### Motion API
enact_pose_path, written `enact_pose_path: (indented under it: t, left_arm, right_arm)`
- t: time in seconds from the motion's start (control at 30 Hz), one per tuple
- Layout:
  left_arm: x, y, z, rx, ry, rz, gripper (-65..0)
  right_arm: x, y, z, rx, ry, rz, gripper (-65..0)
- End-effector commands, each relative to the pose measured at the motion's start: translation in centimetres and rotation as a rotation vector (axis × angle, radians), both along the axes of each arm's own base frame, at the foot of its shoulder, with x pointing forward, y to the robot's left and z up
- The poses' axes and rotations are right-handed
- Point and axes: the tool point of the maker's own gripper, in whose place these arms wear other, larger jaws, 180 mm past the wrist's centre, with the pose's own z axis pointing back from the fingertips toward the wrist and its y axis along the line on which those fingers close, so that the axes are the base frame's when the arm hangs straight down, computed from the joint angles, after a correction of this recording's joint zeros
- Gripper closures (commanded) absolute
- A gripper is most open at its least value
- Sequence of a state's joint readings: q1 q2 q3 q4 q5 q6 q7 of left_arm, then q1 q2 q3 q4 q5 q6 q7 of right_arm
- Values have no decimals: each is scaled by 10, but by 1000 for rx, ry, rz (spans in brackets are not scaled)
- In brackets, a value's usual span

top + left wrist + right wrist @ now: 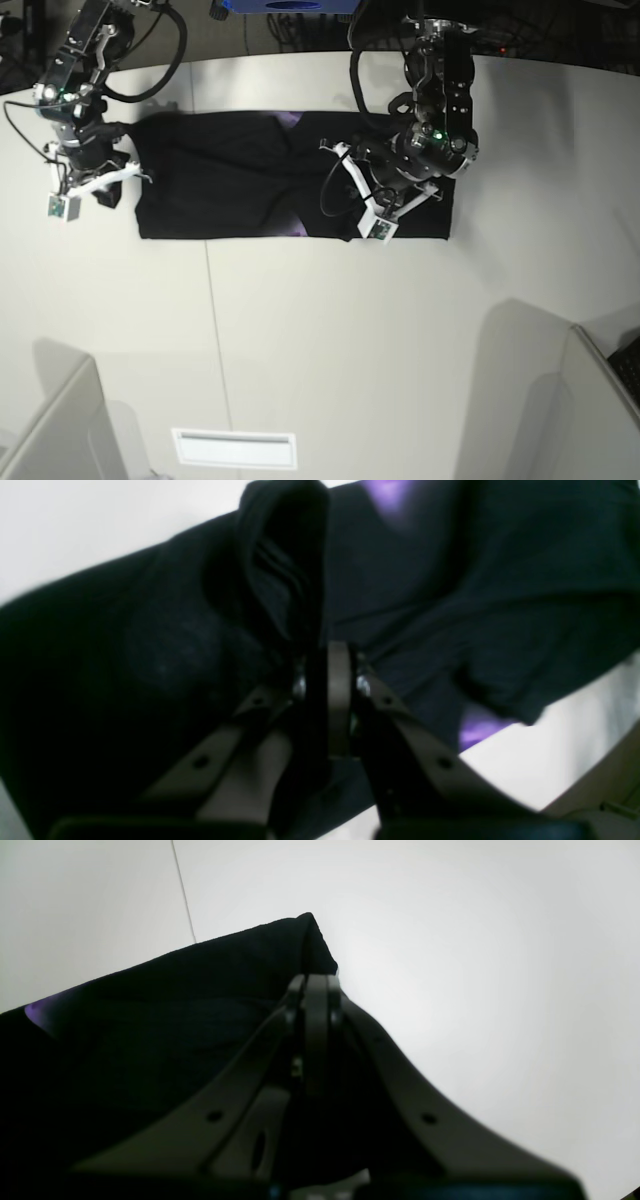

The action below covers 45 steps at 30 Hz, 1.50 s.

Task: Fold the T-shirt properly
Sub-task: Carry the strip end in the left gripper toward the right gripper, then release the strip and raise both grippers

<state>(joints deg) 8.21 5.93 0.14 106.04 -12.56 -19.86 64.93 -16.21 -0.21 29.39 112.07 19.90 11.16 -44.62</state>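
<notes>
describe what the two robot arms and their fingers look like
Both arms are black, jointed, with loose black cables looping beside them and small green lights. The left arm and right arm each carry a white bracket with a small tag. The fingers are flat grey-brown blades on dark holed linkages.

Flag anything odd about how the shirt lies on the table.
The T-shirt is bunched and creased near its middle, where bits of purple print peek through the folds. Only the left gripper, not the right, pinches its cloth.
</notes>
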Motion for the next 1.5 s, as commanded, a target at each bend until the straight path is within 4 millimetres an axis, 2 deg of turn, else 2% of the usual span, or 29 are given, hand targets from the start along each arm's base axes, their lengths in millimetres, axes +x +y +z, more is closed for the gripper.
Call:
enact_pose_path:
  t: [0.0,0.13,0.7,0.87,0.97,1.03,1.17,1.27,1.33,1.37,1.43,1.47]
  left_arm:
    - [8,-1,7,-22,-31,8,0]
    - [7,0,2,-19,-17,12,0]
    - [6,-4,3,-23,-16,1,0]
    - [6,-4,3,-23,-18,0,-299]
    - [10,-9,7,-36,-29,-5,-395]
    - [9,-22,11,-46,-35,-38,-405]
    - [-1,-59,17,-64,-52,-158,-405]
    - [-2,-70,21,-68,-62,-195,-405]
    - [1,-67,28,-70,-86,-186,-403]
    - [4,-60,33,-68,-102,-163,-402]
    - [11,-30,44,-54,-139,-67,-370]
    - [11,-10,43,-40,-137,-10,-321]
  right_arm:
    - [7,-2,12,-13,-48,3,0]
    - [6,-2,12,-13,-47,3,0]
    - [6,-2,12,-13,-47,3,0]
    - [6,-2,12,-13,-47,3,0]
    - [6,-2,12,-13,-47,3,0]
    - [6,-2,11,-12,-47,3,0]
    - [6,-2,11,-12,-47,3,0]
    - [7,-2,12,-12,-49,3,0]
    - [7,-2,12,-12,-49,3,0]
    - [7,-2,12,-12,-50,2,0]
    - [8,-3,13,-14,-54,1,0]
    - [10,-3,15,-14,-61,1,0]
